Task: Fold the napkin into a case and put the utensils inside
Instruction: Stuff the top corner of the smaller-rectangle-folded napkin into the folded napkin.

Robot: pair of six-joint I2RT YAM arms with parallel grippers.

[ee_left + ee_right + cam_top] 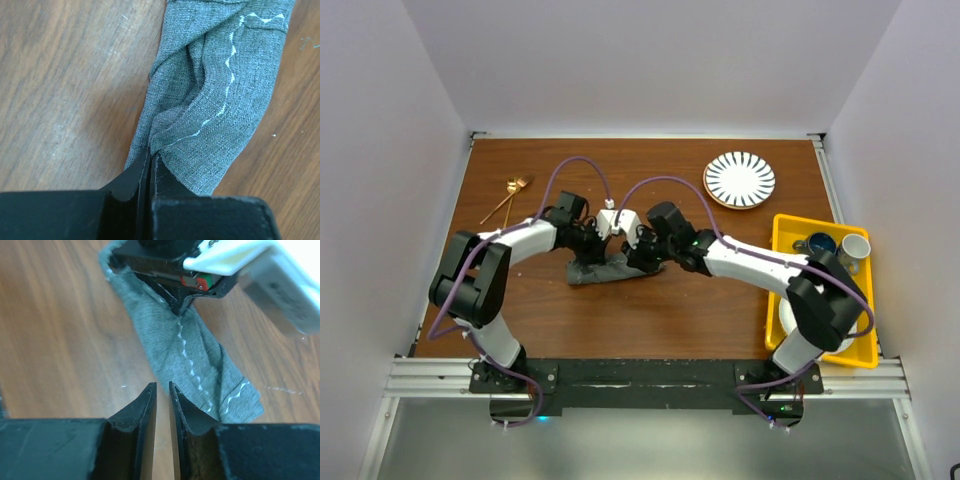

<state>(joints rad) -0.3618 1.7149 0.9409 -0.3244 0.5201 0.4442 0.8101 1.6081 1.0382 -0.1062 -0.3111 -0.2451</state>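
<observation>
Left pincer (150, 156) pinched the long napkin (225, 100) strip near its middle, right pincer (162, 395) sat barely open and empty beside the other.

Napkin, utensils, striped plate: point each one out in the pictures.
napkin (595, 273): top external view, left part of the bunched cloth.
utensils (501, 206): top external view, midway along the thin handles.
striped plate (739, 179): top external view, its bare centre.

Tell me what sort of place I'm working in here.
Probably a lab test cell, not a real dining room: plain white walls box in the wooden table, the arms are bolted to a metal rail at its near edge, and a yellow bin of cups sits alongside.
</observation>
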